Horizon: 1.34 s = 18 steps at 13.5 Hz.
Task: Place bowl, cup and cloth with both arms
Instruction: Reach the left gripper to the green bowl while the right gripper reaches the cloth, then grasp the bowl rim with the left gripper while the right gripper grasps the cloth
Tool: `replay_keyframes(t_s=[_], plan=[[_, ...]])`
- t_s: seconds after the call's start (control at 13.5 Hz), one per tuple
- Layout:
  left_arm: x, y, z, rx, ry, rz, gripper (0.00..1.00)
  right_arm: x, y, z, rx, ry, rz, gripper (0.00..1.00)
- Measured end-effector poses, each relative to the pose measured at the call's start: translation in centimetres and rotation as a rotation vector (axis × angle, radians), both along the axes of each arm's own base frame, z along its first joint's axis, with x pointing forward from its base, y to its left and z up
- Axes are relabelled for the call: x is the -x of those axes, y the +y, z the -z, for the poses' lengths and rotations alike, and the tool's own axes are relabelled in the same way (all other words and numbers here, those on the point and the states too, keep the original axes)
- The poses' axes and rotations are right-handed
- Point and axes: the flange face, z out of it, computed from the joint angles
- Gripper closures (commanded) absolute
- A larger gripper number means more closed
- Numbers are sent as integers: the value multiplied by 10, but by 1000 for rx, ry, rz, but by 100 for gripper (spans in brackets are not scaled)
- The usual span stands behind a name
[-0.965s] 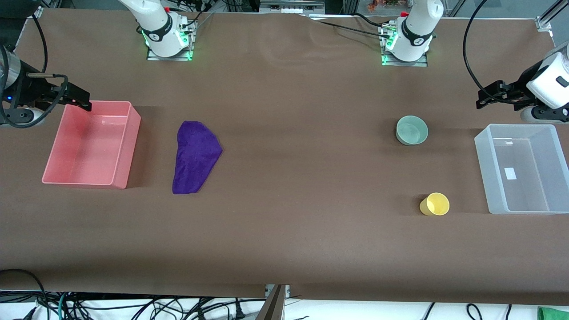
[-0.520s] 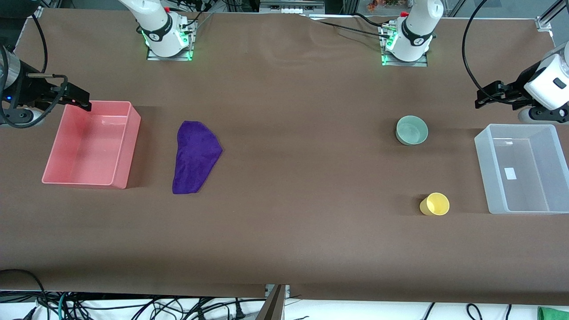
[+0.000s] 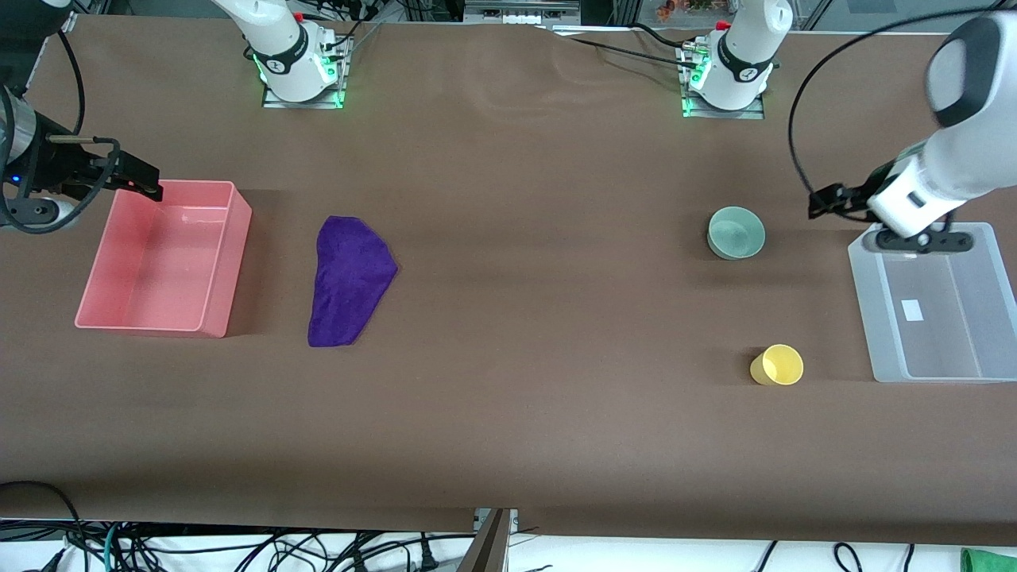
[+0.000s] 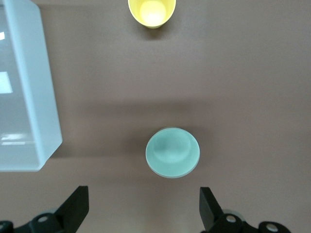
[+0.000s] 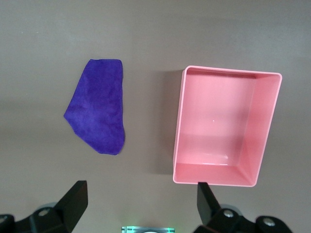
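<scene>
The mint-green bowl [image 3: 736,232] stands upright on the brown table toward the left arm's end. The yellow cup [image 3: 778,365] stands nearer the front camera than the bowl. The purple cloth [image 3: 347,280] lies flat toward the right arm's end. My left gripper [image 3: 822,205] is open and holds nothing, over the table between the bowl and a clear bin. The left wrist view shows the gripper [image 4: 143,206], the bowl [image 4: 172,152] and the cup [image 4: 151,12]. My right gripper [image 3: 143,179] is open and holds nothing, over the pink bin's corner. The right wrist view shows the gripper [image 5: 141,201] and the cloth [image 5: 97,111].
A pink bin [image 3: 163,258] stands beside the cloth at the right arm's end and shows in the right wrist view [image 5: 226,126]. A clear bin [image 3: 937,302] stands at the left arm's end and shows in the left wrist view [image 4: 24,97]. Both arm bases stand along the table's edge farthest from the front camera.
My left arm has swung from past the clear bin's corner toward the bowl, with its gripper still open. The right arm has barely moved. The bowl, cup and cloth have not moved.
</scene>
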Motion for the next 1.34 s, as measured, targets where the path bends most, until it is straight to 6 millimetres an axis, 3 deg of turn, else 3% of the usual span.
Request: replay_keyframes(t_s=[0.15, 0.37, 0.59, 0.89, 1.19, 1.34], plan=[[17, 4, 63, 27, -40, 13, 0, -7, 0, 12, -1, 8, 2, 1], [55, 26, 137, 149, -63, 43, 1, -20, 1, 46, -1, 35, 0, 0], [78, 58, 188, 260, -35, 64, 14, -31, 5, 114, -3, 55, -9, 1], [81, 66, 226, 258, -14, 69, 46, -29, 25, 200, -16, 53, -39, 1], [81, 67, 241, 257, -10, 57, 99, -20, 73, 259, -29, 47, -30, 0], [82, 67, 244, 258, -3, 56, 100, -17, 101, 287, -25, 37, 16, 0]])
